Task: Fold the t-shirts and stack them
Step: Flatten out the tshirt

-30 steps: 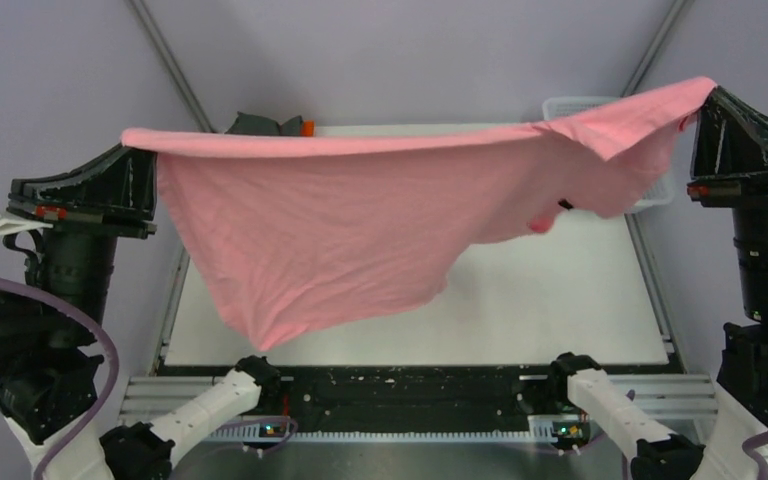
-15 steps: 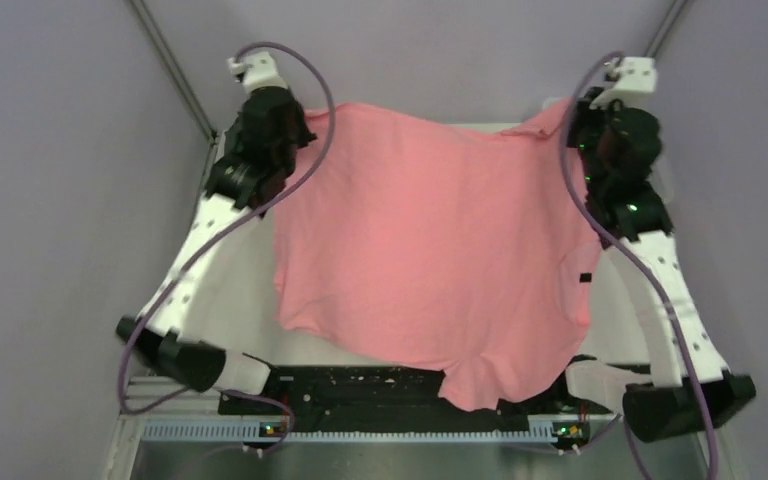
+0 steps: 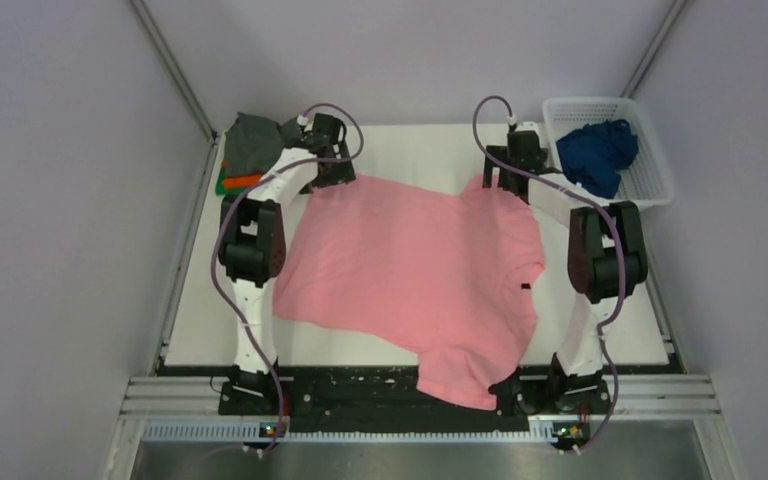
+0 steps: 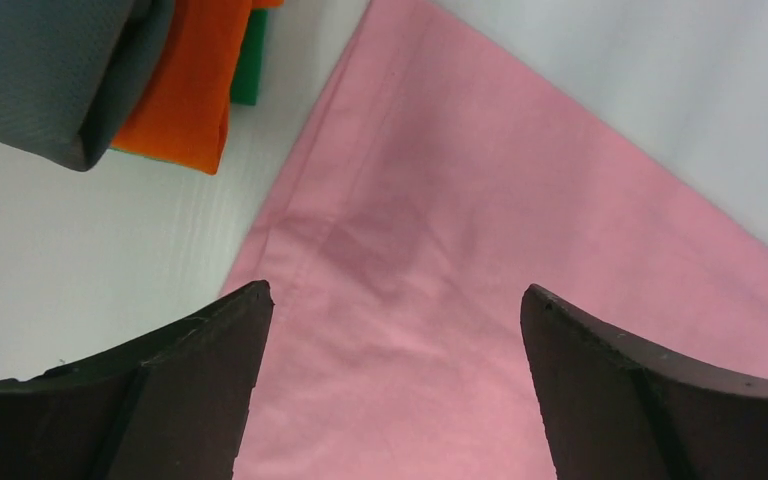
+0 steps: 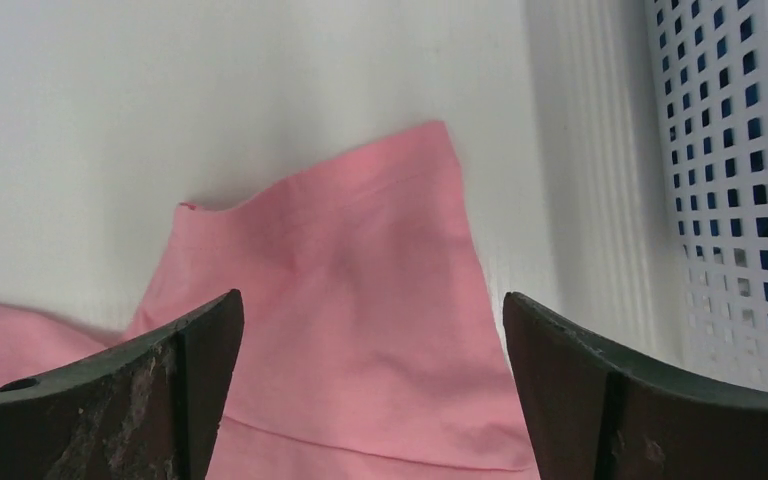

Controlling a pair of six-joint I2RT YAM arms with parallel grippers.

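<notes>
The pink t-shirt (image 3: pixel 415 270) lies spread across the middle of the bench (image 3: pixel 600 300). Its two far corners point toward my hands, which is where a spread cloth is best held so it opens wide. My left hand (image 4: pixel 395 300) hangs just above the far-left corner with its fingers parted and nothing between them. My right hand (image 5: pixel 372 300) is the same over the far-right corner, which ends a little short of the white lattice basket (image 3: pixel 660 185).

The cloth is not square to the bench. It runs slantwise, the dark neck label (image 3: pixel 525 288) sits near the right edge, and one part droops over the near edge by the right arm's base. I judge that it needs straightening before a fold will come out even.

The dark blue t-shirt (image 3: pixel 595 155) waits bunched in the basket, kept out of the working area. At the far left, beside my left hand, sits the folded pile: grey t-shirt (image 4: pixel 50 70) on top, orange t-shirt (image 4: pixel 190 90) under it, green t-shirt (image 4: pixel 250 70) lowest. This pink one should end up on that pile, so spreading it nearby keeps the carry short.
</notes>
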